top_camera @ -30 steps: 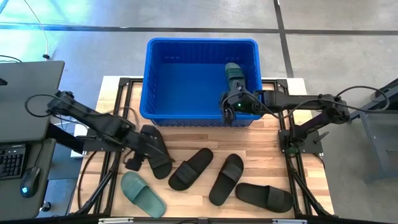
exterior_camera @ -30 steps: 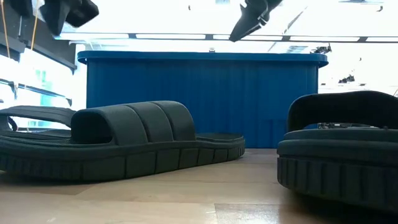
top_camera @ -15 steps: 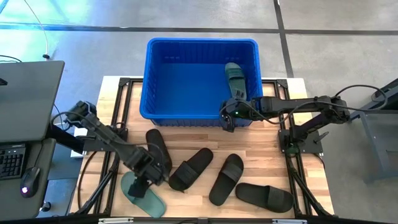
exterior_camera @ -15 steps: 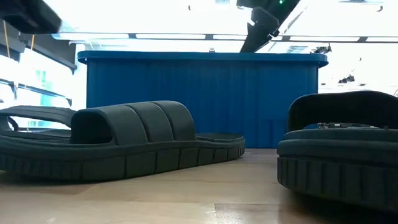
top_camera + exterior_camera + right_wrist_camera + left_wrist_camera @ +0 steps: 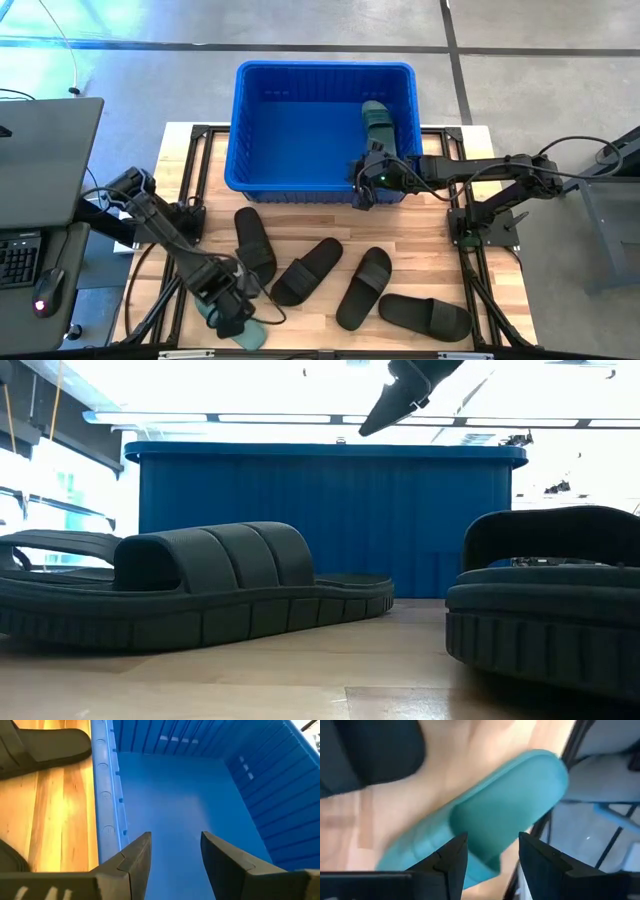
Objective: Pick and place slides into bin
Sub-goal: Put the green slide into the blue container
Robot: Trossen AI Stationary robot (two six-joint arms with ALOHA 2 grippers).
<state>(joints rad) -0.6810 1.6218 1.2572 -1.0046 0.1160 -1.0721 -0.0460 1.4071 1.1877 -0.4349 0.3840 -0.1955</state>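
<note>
I see one green slide (image 5: 377,127) already in the bin (image 5: 255,175), lying vs the bin's right wall; bin sits at the far edge of the table (image 5: 420,225), centre. Second green slide (image 5: 245,328) is at the near-left corner of the table, w/ my left gripper (image 5: 230,312) directly over it; left wrist view shows its fingers (image 5: 452,860) spread apart, still well above the green slide (image 5: 500,815), nothing clamped. Four black slides (image 5: 315,268) lie in a row across the near half of the table, left to right. My right gripper (image 5: 368,180) hangs over the bin's near-right corner; right wrist view shows its fingers (image 5: 137,857) apart, empty, above the blue rim (image 5: 102,810).
</note>
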